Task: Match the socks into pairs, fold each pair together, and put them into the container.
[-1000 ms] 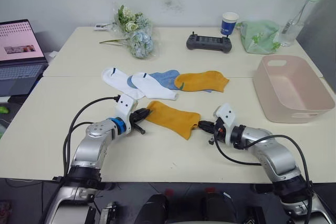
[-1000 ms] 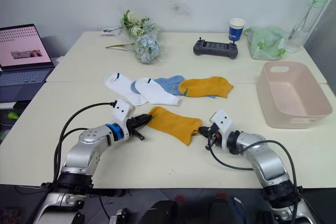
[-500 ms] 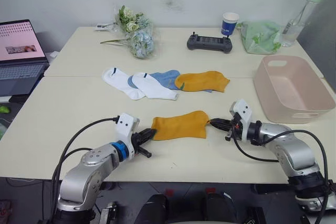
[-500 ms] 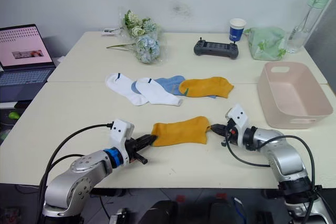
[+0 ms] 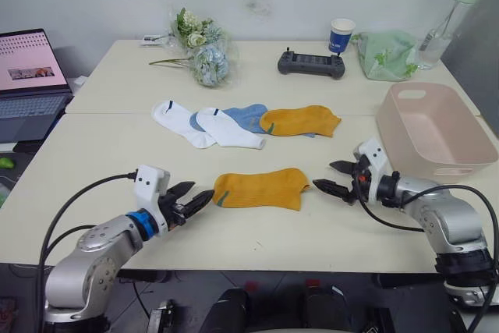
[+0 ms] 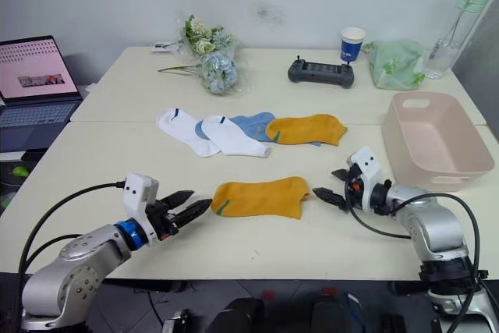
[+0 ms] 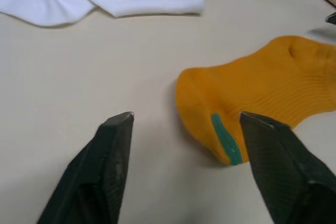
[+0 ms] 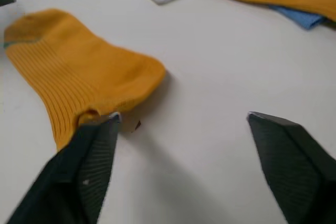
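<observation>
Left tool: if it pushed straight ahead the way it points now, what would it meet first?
Probably the cuff end of the mustard-orange sock lying flat just ahead. The left tool is open and aimed at it, with bare table between.

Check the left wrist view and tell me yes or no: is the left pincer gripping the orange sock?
No: the left pincer is open, and the orange sock lies flat on the table beyond its fingertips.

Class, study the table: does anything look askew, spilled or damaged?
Nothing stands out. One mustard-orange sock lies flat between the open left gripper and right gripper; the other socks overlap in a loose row; the pink tub stands upright.
</observation>
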{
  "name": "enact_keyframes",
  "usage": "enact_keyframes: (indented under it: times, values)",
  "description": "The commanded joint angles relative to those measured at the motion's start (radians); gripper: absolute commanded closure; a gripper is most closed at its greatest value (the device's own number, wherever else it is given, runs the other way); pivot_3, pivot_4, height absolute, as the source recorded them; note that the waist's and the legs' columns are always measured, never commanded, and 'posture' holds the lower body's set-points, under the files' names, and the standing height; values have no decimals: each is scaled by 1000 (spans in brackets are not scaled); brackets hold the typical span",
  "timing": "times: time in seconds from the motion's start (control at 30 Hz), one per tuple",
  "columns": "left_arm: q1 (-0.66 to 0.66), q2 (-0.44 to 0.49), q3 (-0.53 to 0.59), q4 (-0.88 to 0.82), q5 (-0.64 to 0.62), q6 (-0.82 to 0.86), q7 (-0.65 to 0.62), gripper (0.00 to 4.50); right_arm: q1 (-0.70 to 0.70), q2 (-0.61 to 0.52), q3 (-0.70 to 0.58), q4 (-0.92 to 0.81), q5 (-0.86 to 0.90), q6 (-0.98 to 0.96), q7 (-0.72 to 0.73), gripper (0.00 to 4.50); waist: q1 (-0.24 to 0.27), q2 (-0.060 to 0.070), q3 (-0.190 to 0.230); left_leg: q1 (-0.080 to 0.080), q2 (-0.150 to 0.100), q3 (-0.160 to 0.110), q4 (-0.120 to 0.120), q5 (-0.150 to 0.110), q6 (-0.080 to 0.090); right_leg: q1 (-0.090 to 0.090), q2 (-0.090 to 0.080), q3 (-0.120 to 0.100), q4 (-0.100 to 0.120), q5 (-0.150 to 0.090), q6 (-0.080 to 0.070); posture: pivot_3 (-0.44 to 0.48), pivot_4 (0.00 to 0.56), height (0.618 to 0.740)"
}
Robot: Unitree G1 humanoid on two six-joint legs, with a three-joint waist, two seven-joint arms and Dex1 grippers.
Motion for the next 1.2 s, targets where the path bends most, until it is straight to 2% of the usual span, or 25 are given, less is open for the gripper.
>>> enact_keyframes:
  times: [0.03,0.33,0.37,0.47,0.77,0.8,0.83,0.87,1.1,1.2]
  values:
    - [-45,12,-14,62,24,-57,-16,9,-19,32,-21,-48,68,70,-25,0,1,0,0,0,0,0,0,0,0,0,0,0,0,0,0,0,150,740]
    - [-161,-40,-134,198,83,-128,-24,9,32,14,71,-13,-4,2,-6,0,1,0,0,0,0,0,0,0,0,0,0,0,-1,0,0,0,150,740]
    - [-160,-33,-153,208,103,-137,-28,189,35,15,79,-3,-12,-15,-1,179,-1,0,0,0,0,0,0,0,0,0,0,0,-1,0,0,0,150,740]
    - [-151,-17,-192,224,135,-160,-54,892,40,27,85,24,-16,-52,10,935,-4,0,0,0,0,0,0,0,0,0,0,0,0,0,0,0,150,740]
    - [-163,-23,-213,217,142,-165,-72,3802,51,38,86,13,-2,-46,31,4245,-1,0,0,0,0,0,0,0,0,0,0,0,0,0,0,0,150,740]
    - [-163,-22,-214,216,143,-166,-71,4140,50,38,85,12,-2,-43,31,4500,-1,0,0,0,0,0,0,0,0,0,0,0,0,0,0,0,150,740]
    - [-161,-22,-215,212,143,-166,-72,4424,50,37,83,10,0,-39,32,4500,-2,0,0,0,0,0,0,0,0,0,0,0,0,0,0,0,150,740]
    - [-159,-22,-215,207,143,-164,-71,4471,49,35,80,6,2,-34,33,4500,-2,0,0,0,0,0,0,0,0,0,0,0,0,0,0,0,150,740]
    - [-137,-14,-205,160,111,-109,-72,4471,45,-2,53,-20,27,-4,50,4500,-2,0,0,0,0,0,0,0,0,0,0,0,0,0,0,0,150,740]
    - [-70,5,-193,39,50,-29,-80,4471,69,-74,36,-57,59,31,99,4500,-2,0,0,0,0,0,0,0,0,0,0,0,0,0,0,0,150,740]
